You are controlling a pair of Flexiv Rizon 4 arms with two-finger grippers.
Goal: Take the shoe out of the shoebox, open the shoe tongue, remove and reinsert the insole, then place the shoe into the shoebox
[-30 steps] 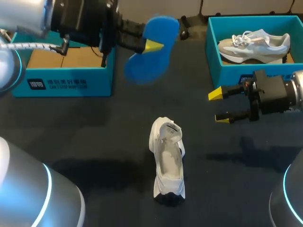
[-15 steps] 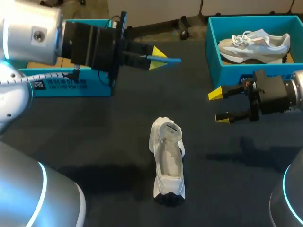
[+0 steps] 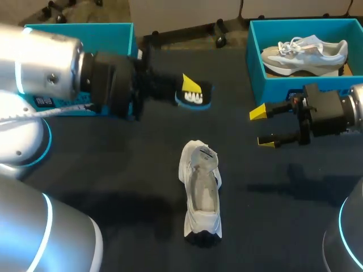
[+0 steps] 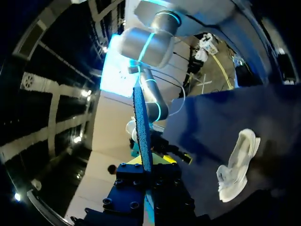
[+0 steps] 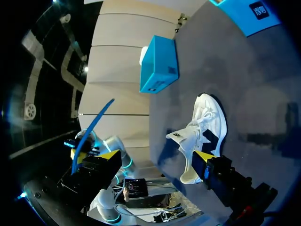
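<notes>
Our left gripper [image 3: 190, 90] is closed on the blue insole [image 3: 195, 102] and holds it in the air above the table [image 3: 113, 164]. It is in the space between the left shoebox [image 3: 79, 26] and the right shoebox [image 3: 272, 88]. In the head view the insole lies nearly flat, its dark side up, with one yellow finger on top of it. In the left wrist view the insole [image 4: 142, 136] is seen from its thin edge, standing out straight from between the fingers.

The white shoe [image 3: 201, 195] stands on its sole on the table, near the middle, closer to us than both grippers. It touches no gripper. Its opening faces up and we see into it. In the right wrist view the tongue of the shoe [image 5: 202, 136] is lifted up.

Our right gripper [image 3: 262, 127] is wide open and holds nothing. It hangs just in front of the right shoebox, with its fingers pointing toward the middle of the table. Inside this box lies a second shoe [image 3: 303, 54], pale with white laces.
</notes>
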